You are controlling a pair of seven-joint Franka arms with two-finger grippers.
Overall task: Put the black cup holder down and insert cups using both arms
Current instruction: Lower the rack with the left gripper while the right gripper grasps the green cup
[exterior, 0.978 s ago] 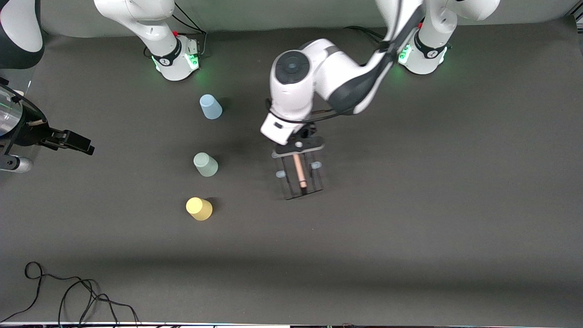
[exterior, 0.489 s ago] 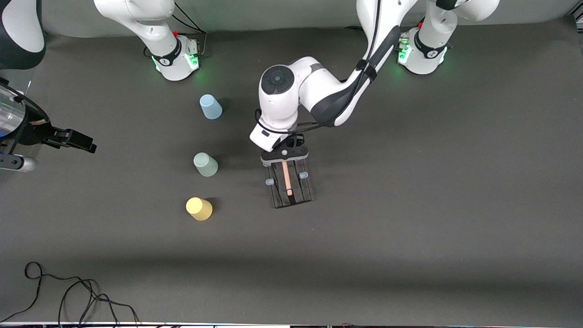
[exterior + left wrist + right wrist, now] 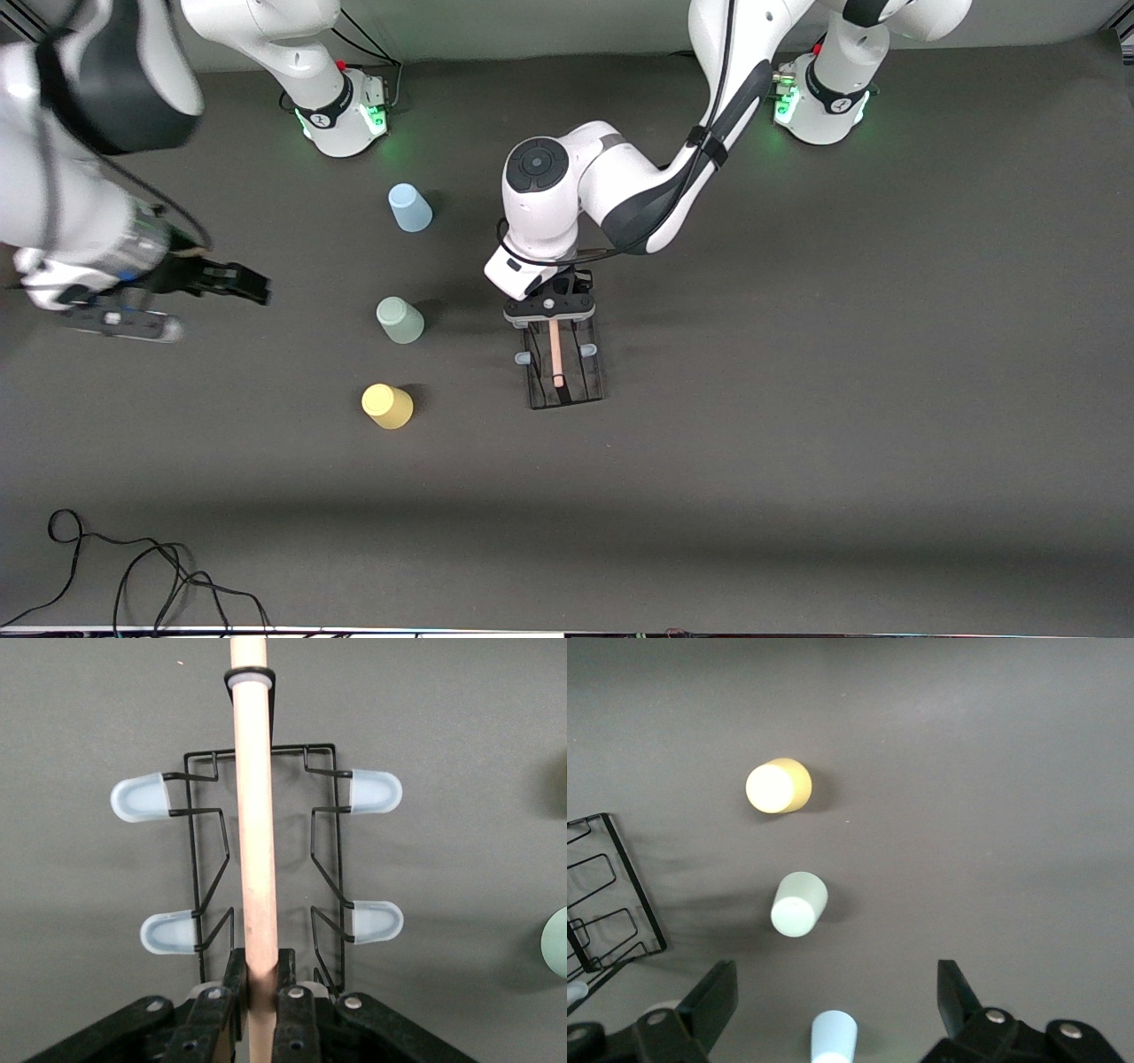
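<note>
Right hand (image 3: 252, 287) hangs above the table (image 3: 797, 399) at the right arm's end, its fingers spread wide and holding nothing; in the right wrist view the two black fingers (image 3: 713, 1001) stand well apart with the light blue cup showing between them. Three cups stand upside down in a line toward the right arm's end of the table, well apart from one another: the light blue cup (image 3: 409, 207) farthest from the front camera, the pale green cup (image 3: 400, 320) in the middle, the yellow cup (image 3: 387, 406) nearest. The right wrist view takes in all three cups and catches a corner of the rack's wire base at its edge.

Near the table's middle stands the black cup holder (image 3: 564, 372), beside the pale green cup and toward the left arm's end from it. Left hand (image 3: 549, 310) sits over the end of the rack farther from the front camera, closed on the light wooden rod handle (image 3: 555, 353). From the front, the arm's wrist covers that grip; the left wrist view shows it plainly, with both fingers (image 3: 292, 1010) pressed against the rod (image 3: 254, 859) on either side. That same view shows four pale grey-blue peg tips (image 3: 140, 797) jutting out in pairs from the wire frame, and a sliver of the pale green cup at its edge. Whether the rack's base touches the table cannot be told.

A black cable (image 3: 133, 576) lies coiled on the table at the corner nearest the front camera.
</note>
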